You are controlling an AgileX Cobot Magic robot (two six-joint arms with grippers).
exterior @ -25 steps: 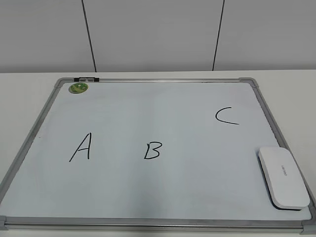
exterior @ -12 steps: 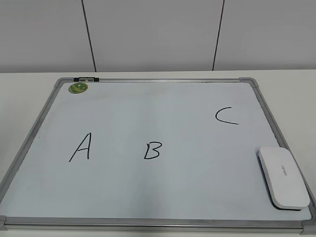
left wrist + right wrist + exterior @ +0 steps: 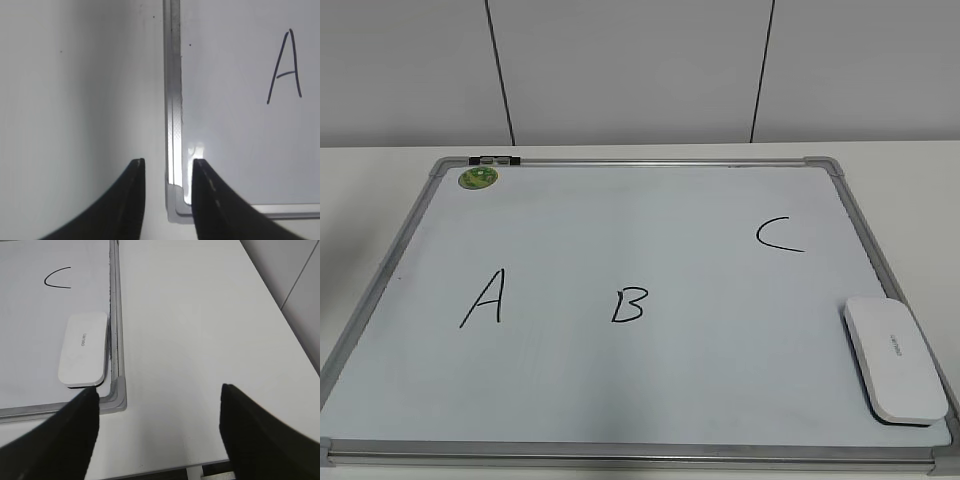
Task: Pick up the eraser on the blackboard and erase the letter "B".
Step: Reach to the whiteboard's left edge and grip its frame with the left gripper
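The blackboard (image 3: 620, 220) is a white board in a silver frame, lying flat on the table. The letter "B" (image 3: 629, 305) is written at its near middle. A white box-like object lies on the board's near right corner, against the frame. In the right wrist view the white object lies ahead and left of my right gripper (image 3: 159, 389), which is wide open and empty above the bare table. My left gripper (image 3: 167, 162) has a narrow gap between its fingers, is empty, and hovers over the board's near left corner. Neither gripper shows in the exterior view.
A black A (image 3: 485, 298) is left of the B and a black C (image 3: 778, 235) is at the far right. The round green eraser (image 3: 479, 178) sits at the far left corner. The table's near edge (image 3: 200, 462) shows under the right gripper. Grey wall panels stand behind.
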